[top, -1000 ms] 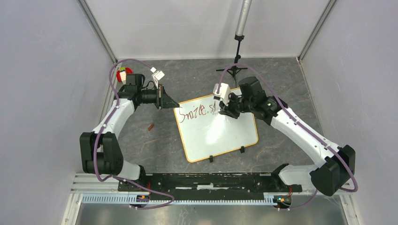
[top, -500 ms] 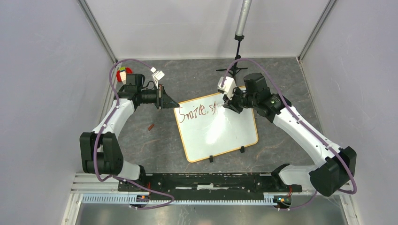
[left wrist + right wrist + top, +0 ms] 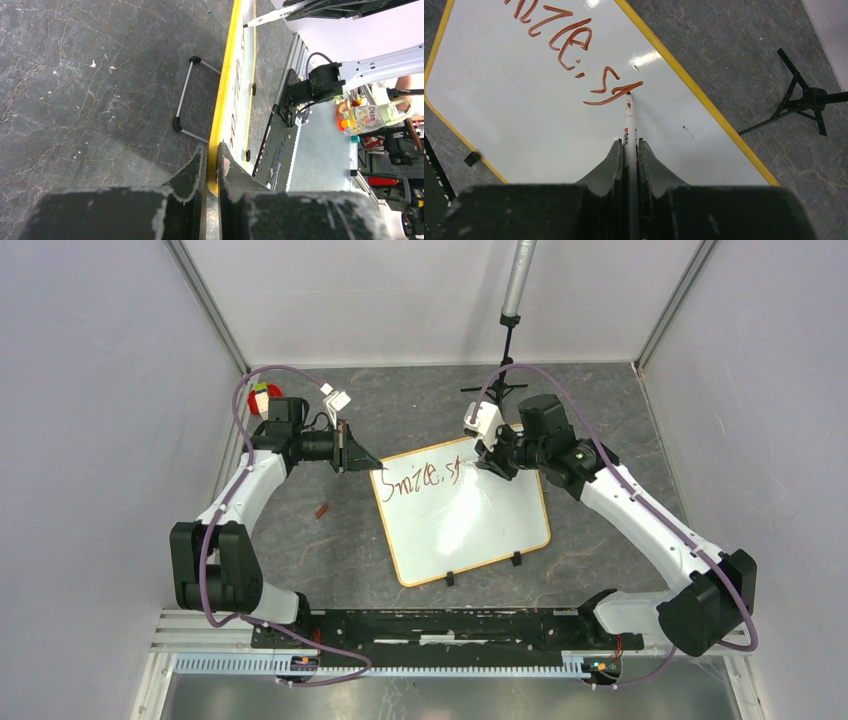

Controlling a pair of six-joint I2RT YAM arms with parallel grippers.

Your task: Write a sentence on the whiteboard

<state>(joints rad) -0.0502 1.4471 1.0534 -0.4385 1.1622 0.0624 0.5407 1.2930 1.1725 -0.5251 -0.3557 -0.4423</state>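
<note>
marker tip on sentence: right wrist view

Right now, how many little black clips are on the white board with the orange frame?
2. Both small black clips sit on the near edge of the flat white orange-framed whiteboard: one toward the left, one toward the right. Covered far corners might hide more.

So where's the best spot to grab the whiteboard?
The whiteboard is flat and wide, so only its thin yellow frame fits a gripper. Come in sideways at the far left corner, where the left gripper pinches the rim.
</note>
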